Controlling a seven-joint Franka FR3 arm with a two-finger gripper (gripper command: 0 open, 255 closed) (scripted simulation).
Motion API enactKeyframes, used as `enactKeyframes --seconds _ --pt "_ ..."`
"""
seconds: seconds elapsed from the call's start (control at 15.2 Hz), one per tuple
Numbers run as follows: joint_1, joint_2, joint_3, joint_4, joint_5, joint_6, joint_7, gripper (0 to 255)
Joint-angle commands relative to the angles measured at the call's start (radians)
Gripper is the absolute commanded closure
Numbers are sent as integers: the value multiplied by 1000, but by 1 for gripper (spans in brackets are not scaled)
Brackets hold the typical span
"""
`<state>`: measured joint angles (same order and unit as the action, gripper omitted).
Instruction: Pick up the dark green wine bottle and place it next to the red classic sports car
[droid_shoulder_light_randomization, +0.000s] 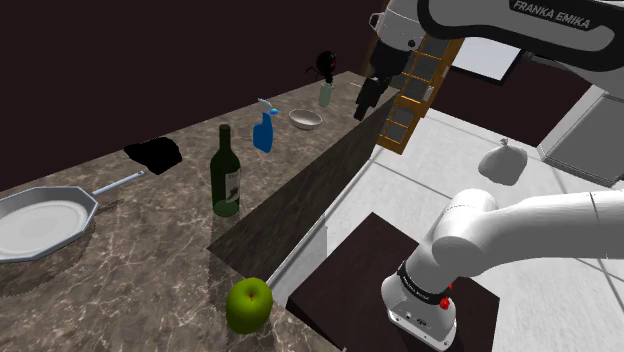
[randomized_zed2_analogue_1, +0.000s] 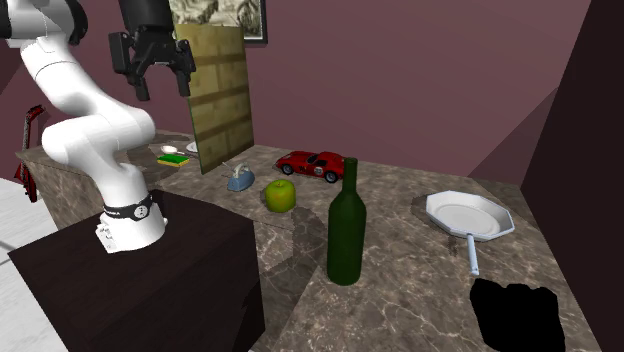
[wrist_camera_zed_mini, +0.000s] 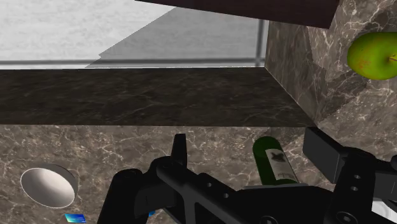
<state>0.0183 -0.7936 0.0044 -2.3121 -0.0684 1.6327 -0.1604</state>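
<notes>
The dark green wine bottle (droid_shoulder_light_randomization: 226, 172) (randomized_zed2_analogue_1: 346, 228) stands upright on the brown marble counter (droid_shoulder_light_randomization: 140, 270), apart from everything else. In the second exterior view the red sports car (randomized_zed2_analogue_1: 311, 165) is parked farther back on the counter, past the green apple (randomized_zed2_analogue_1: 280, 195). My gripper (droid_shoulder_light_randomization: 368, 95) (randomized_zed2_analogue_1: 157, 72) hangs open high in the air, well away from the bottle and holding nothing. From the wrist view, the bottle (wrist_camera_zed_mini: 275, 162) lies far below, between my spread fingers (wrist_camera_zed_mini: 180, 151), with the gripper (wrist_camera_zed_mini: 254, 156) clear of it.
A grey pan (droid_shoulder_light_randomization: 40, 222) (randomized_zed2_analogue_1: 468, 215), a black lump (droid_shoulder_light_randomization: 155, 153) (randomized_zed2_analogue_1: 515, 312), a blue spray bottle (droid_shoulder_light_randomization: 264, 128), a bowl (droid_shoulder_light_randomization: 306, 119) (wrist_camera_zed_mini: 48, 186) and the apple (droid_shoulder_light_randomization: 248, 303) (wrist_camera_zed_mini: 374, 56) share the counter. A wooden panel (randomized_zed2_analogue_1: 220, 95) stands near the gripper.
</notes>
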Motion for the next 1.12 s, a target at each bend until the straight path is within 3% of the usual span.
enactKeyframes --seconds 0.0,0.53,1.06 --pt "0 0 0 0 0 0 0 0" --pt "22 255 80 85 53 155 115 0" --pt "37 538 150 253 65 260 223 0"
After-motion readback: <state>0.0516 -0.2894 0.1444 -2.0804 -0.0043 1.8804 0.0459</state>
